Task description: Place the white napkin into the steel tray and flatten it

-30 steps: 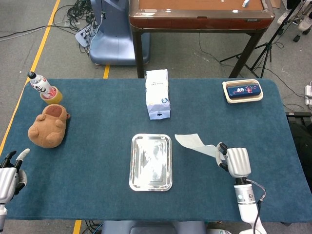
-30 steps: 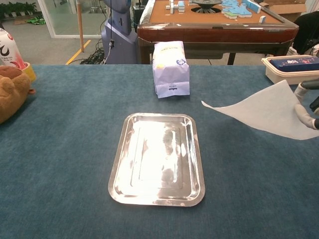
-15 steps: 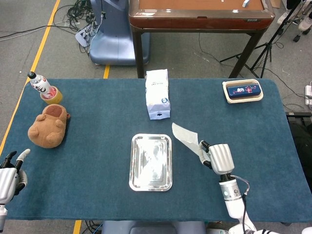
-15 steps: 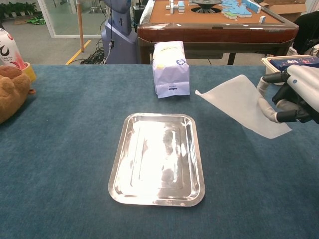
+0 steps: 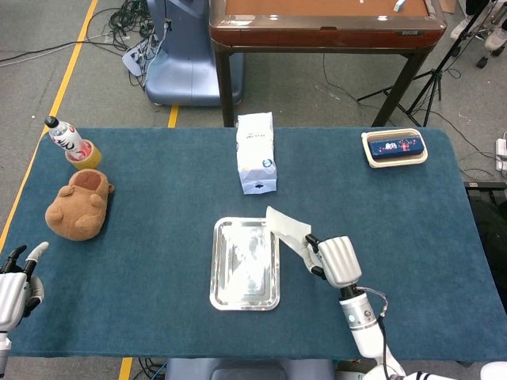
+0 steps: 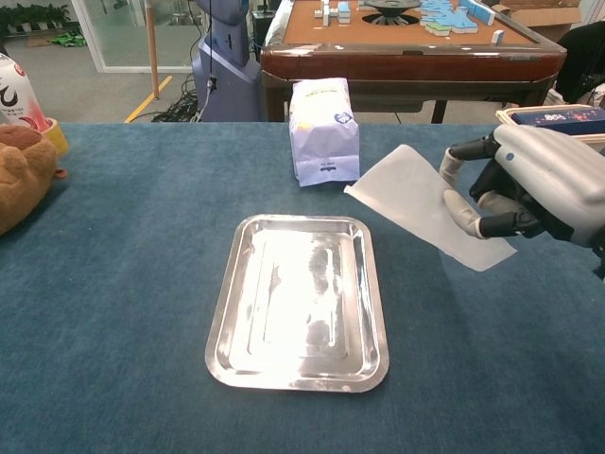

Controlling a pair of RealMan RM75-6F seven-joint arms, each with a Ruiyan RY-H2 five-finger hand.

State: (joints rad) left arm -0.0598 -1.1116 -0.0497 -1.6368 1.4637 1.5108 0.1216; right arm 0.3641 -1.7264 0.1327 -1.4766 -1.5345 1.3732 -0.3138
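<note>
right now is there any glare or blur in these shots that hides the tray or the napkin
Chest view: bright glare washes out the middle of the tray, rim still clear; the napkin is sharp. Head view: tray shows patchy reflections, nothing hidden, no blur.

Right robot hand (image 6: 529, 189) lower, fingers pinched closed; left robot hand (image 5: 14, 286) higher, fingers spread
</note>
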